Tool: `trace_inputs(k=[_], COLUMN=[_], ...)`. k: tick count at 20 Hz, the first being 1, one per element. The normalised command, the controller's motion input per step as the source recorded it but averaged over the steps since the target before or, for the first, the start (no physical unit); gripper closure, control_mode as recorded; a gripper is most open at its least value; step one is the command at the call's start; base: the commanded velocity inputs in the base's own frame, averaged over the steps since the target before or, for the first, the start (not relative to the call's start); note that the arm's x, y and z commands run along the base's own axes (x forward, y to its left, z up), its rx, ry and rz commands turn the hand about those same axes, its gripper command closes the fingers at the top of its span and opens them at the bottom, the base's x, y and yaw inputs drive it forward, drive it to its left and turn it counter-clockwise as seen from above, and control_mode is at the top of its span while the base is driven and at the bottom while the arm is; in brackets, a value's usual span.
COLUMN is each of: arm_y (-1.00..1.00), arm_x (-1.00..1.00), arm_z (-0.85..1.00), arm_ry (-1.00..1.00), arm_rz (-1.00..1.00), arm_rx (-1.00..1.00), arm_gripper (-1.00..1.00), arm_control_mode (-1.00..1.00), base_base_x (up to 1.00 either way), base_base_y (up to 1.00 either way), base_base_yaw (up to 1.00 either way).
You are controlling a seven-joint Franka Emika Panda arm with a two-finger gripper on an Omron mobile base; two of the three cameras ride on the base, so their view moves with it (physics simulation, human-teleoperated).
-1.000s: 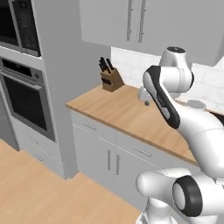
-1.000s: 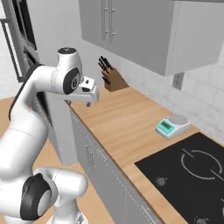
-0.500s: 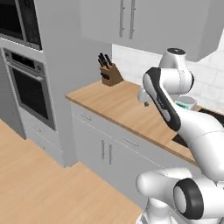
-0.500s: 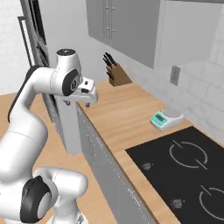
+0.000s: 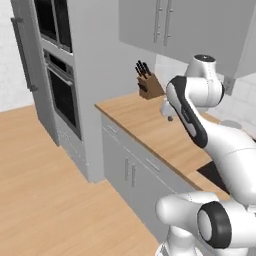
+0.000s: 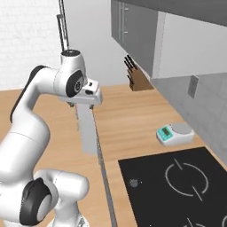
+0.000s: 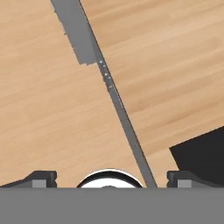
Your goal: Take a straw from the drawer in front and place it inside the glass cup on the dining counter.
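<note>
My gripper (image 7: 112, 177) is open, its two dark fingertips (image 7: 41, 178) wide apart with nothing between them. It hangs over the front edge of a narrow wood worktop (image 5: 150, 130), seen as the white hand (image 6: 84, 104) in the right base view and partly behind the arm (image 5: 168, 112) in the left base view. Closed grey drawer fronts (image 5: 113, 129) with slim bar handles run below that worktop. The straw is hidden. The glass cup and the dining counter are out of view.
A knife block (image 5: 149, 85) (image 6: 137, 80) stands at the worktop's far end. A small kitchen scale (image 6: 174, 133) and a black cooktop (image 6: 177, 186) lie to the right. Wall ovens (image 5: 60, 95) rise at the left, upper cabinets (image 5: 190, 25) overhead, open wood floor (image 5: 45, 190) below.
The whole picture has shifted: the base has moved, so worktop, knife block and ovens sit differently in both base views. The arm holds the same pose and the gripper stays open.
</note>
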Motion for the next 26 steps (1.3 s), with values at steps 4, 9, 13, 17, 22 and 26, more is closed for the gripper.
trace_inputs(k=[4, 9, 13, 17, 22, 26], arm_y=[-0.01, 0.86, 1.00, 0.84, 0.65, 0.25], arm_x=[-0.11, 0.06, 0.46, 0.52, 0.52, 0.36], arm_z=[0.00, -0.29, -0.64, -0.69, -0.79, -0.85], arm_ry=[0.00, 0.01, 0.01, 0.01, 0.00, 0.06], arm_rz=[0.18, 0.09, 0.00, 0.00, -0.05, -0.16], arm_rx=[0.00, -0.12, -0.27, -0.34, -0.45, -0.44], arm_gripper=[-1.00, -1.00, -1.00, -1.00, -1.00, -1.00], arm_control_mode=[-1.00, -1.00, -1.00, -1.00, -1.00, -1.00], base_base_x=[-0.05, 0.00, 0.00, 0.00, 0.00, 0.00], base_base_y=[-0.14, 0.00, 0.00, 0.00, 0.00, 0.00], base_base_yaw=[0.09, 0.00, 0.00, 0.00, 0.00, 0.00])
